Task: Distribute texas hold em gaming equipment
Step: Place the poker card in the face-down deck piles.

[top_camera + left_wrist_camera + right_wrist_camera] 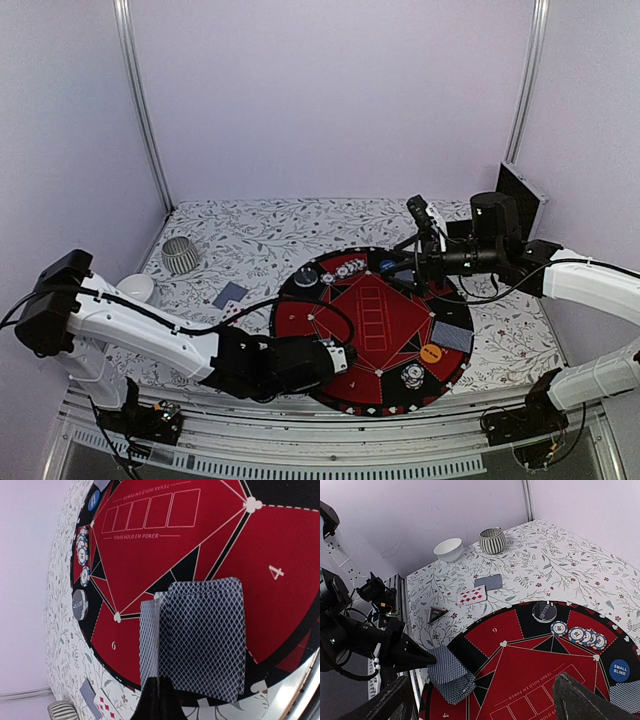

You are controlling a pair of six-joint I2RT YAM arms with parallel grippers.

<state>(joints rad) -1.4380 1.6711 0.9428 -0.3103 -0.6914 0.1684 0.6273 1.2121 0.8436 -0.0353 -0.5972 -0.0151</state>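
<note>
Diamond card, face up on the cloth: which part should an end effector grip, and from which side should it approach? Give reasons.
Pinch the diamond card across its two long edges, coming straight down from above. It lies flat on the cloth, so only its thin edges offer a hold. The open right end effector probably suits; the left end effector is shut on cards.

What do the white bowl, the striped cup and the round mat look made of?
White bowl: probably glazed ceramic or plastic, smooth with a soft sheen. Striped cup: likely ceramic, ribbed in dark and pale stripes. Round mat: seemingly printed felt or rubber, flat, matte, no glare.
</note>
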